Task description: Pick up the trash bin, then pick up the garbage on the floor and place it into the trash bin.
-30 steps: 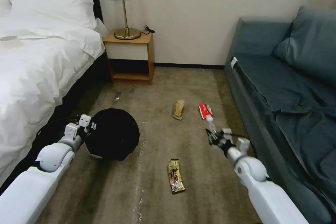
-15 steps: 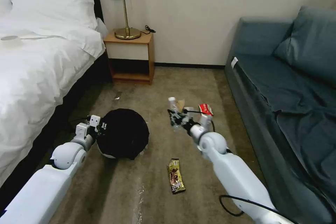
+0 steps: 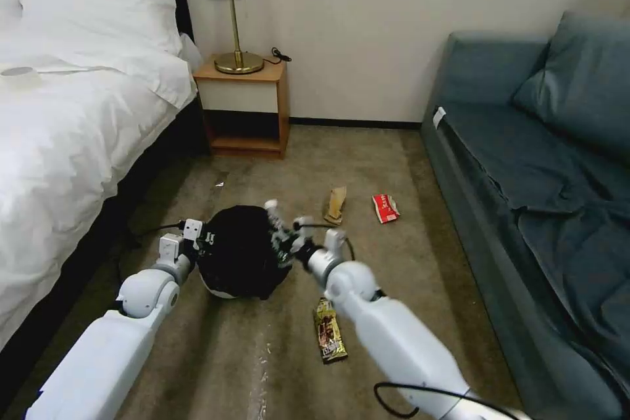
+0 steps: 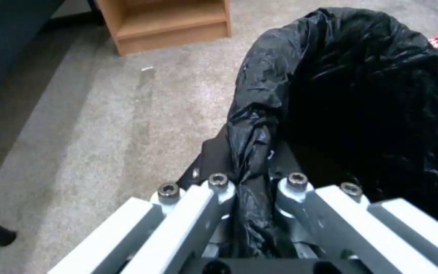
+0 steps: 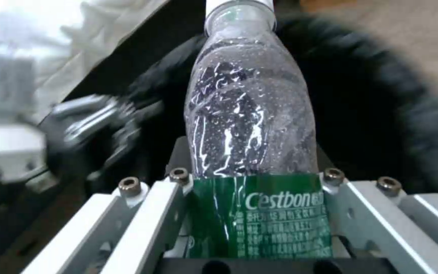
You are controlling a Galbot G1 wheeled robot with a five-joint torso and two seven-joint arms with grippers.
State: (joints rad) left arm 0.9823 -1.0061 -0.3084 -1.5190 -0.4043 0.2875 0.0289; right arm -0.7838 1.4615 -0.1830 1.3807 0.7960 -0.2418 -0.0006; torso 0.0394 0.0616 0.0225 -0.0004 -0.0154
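Observation:
My left gripper is shut on the rim of the trash bin, a white bin under a crinkly black liner, held off the carpet. The liner's fold is pinched between the left fingers. My right gripper is shut on a clear plastic bottle with a green label and holds it at the bin's right edge, cap pointing up over the dark opening. On the floor lie more garbage pieces: a yellow-brown snack wrapper, a tan paper bag and a red-and-white packet.
A bed with white linen runs along the left. A wooden nightstand with a brass lamp stands against the far wall. A teal sofa lines the right side. Open carpet lies between them.
The right gripper swung left with the bottle, from beside the sofa to the bin's right edge. The left gripper carried the bin a little to the right.

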